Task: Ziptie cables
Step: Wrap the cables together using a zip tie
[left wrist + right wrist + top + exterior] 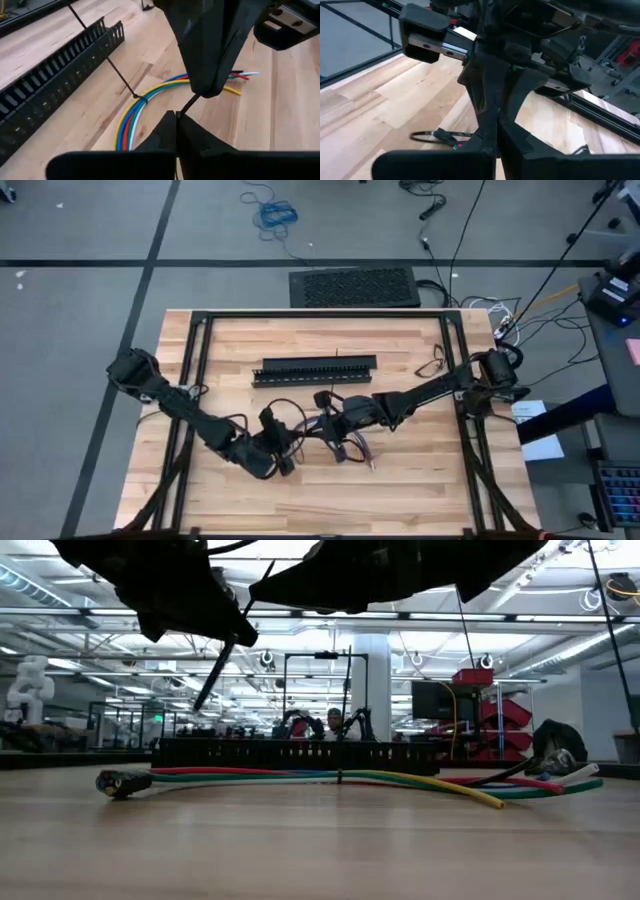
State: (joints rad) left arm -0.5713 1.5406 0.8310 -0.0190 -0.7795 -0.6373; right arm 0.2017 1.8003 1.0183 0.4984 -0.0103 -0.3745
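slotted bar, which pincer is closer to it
Right, by a little. The right pincer sits just in front of the black slotted bar, over the cables. The left pincer is farther forward and to the left.

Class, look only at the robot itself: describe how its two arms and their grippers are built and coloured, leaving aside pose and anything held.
Both arms are dark, nearly black, jointed in segments with bulky rounded housings. The left arm and right arm each carry thin black cables looping alongside. Each ends in a gripper with two dark, angular, tapering jaws: left gripper, right gripper. A boxy black block with small screws sits on the left gripper's body. No markings are legible.
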